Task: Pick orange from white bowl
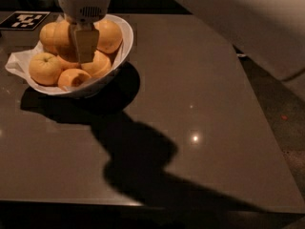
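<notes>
The white bowl [125, 41] stands at the table's back left, lined with crumpled white paper [15, 61] and heaped with several yellow-orange oranges. My gripper [82, 51] reaches down at a slant from the top of the view over the middle of the heap. It is against an orange [61, 37] on its left, with another orange [109, 36] on its right and one [97, 65] just below it. An orange with a stem dimple [45, 68] lies at the bowl's left. The gripper hides part of the middle fruit.
A black-and-white marker tag [24, 20] lies on the dark table [200, 94] behind the bowl. My arm's pale body [248, 18] fills the upper right. The arm's shadow [138, 161] falls across the table's front. The floor [286, 109] shows past the right edge.
</notes>
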`<state>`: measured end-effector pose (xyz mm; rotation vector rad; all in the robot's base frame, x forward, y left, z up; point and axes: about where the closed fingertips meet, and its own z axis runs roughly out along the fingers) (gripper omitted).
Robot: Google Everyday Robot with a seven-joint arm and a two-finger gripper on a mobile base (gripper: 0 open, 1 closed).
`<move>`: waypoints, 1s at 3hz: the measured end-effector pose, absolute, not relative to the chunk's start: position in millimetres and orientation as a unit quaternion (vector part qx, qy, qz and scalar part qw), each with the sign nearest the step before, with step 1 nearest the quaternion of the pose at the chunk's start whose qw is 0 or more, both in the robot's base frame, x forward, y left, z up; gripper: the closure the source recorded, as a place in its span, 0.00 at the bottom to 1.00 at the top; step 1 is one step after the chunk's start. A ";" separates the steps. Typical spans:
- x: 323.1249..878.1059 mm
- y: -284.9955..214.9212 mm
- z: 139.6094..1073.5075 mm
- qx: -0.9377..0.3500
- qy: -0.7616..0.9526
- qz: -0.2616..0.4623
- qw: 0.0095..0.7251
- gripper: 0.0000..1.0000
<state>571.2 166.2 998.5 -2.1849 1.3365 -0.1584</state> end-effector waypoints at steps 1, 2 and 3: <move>535.5 158.9 1011.2 -0.816 0.490 -0.055 0.302 1.00; 468.3 138.3 1019.1 -0.797 0.509 -0.055 0.321 1.00; 465.0 136.9 1018.7 -0.797 0.509 -0.056 0.321 1.00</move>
